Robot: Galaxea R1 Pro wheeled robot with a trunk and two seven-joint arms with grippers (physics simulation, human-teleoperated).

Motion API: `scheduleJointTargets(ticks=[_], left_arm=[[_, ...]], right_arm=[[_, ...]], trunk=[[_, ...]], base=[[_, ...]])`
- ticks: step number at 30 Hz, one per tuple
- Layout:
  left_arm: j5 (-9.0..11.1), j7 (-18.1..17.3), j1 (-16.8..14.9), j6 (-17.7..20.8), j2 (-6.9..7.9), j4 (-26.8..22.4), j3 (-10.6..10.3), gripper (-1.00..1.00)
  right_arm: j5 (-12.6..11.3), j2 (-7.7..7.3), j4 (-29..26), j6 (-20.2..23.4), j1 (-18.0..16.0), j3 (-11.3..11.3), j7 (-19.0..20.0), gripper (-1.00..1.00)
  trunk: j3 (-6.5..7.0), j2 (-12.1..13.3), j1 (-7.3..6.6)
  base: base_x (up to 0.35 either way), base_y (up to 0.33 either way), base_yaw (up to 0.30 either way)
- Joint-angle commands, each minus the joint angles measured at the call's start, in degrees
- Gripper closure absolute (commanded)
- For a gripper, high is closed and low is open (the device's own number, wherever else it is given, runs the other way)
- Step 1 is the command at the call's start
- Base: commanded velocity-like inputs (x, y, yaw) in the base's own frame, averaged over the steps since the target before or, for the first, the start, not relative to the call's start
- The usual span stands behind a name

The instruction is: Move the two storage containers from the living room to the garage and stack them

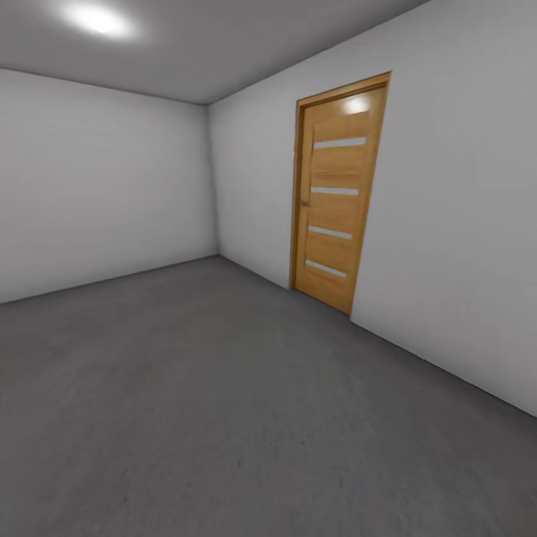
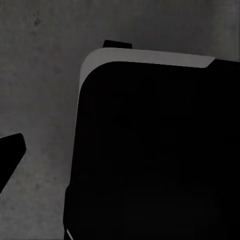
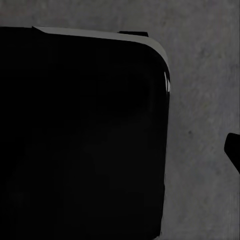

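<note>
The head view is taking in a bare garage corner: plain white walls [image 1: 104,179] are meeting at the upper middle of the frame, and a dark grey, rough concrete floor [image 1: 224,418] is spreading across the whole lower half. A wood-panelled door with four narrow pale horizontal strips [image 1: 337,198] is standing shut in the right-hand wall, at the centre right of the frame, its foot reaching the floor. A soft ceiling light [image 1: 93,19] is glowing at the upper left. In the left wrist view a big black rounded body with a pale grey edge [image 2: 150,150] is covering the right and centre of the frame, the concrete showing behind it, and a dark pointed piece [image 2: 10,152] is poking in at the left edge. The right wrist view is showing a matching black rounded body [image 3: 80,135] over the left and centre, with a small dark tip [image 3: 234,150] at the right edge. Whether either pair of jaws is apart or together, I cannot tell. The two storage containers are nowhere among what these views are giving.
</note>
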Motion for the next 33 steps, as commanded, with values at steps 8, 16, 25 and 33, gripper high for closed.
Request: scheduleJointTargets(ticks=[8,16,25,33], left_arm=[[0.4,0.03,-0.01,-0.13,-0.01,0.0,0.02,-1.0],[0.4,0.03,-0.01,-0.13,-0.01,0.0,0.02,-1.0],[0.42,0.03,-0.01,-0.13,-0.01,0.0,0.02,-1.0],[0.43,0.03,-0.01,-0.13,-0.01,0.0,0.02,-1.0]], right_arm=[[0.11,-0.09,0.07,-0.21,-0.02,0.08,-0.01,-1.0],[0.03,-0.1,0.09,-0.25,-0.02,0.09,-0.01,-1.0],[0.02,-0.1,0.08,-0.43,-0.02,0.02,-0.01,-1.0],[0.02,-0.09,0.1,-0.46,-0.02,0.0,-0.01,-1.0]], trunk=[[-0.04,-0.02,0.04],[-0.04,-0.02,0.04],[-0.04,-0.02,0.04],[-0.04,-0.02,0.04]], base=[[0.321,0.15,-0.001],[0.321,0.15,0.0],[0.321,0.15,-0.001],[0.321,0.15,-0.139]])
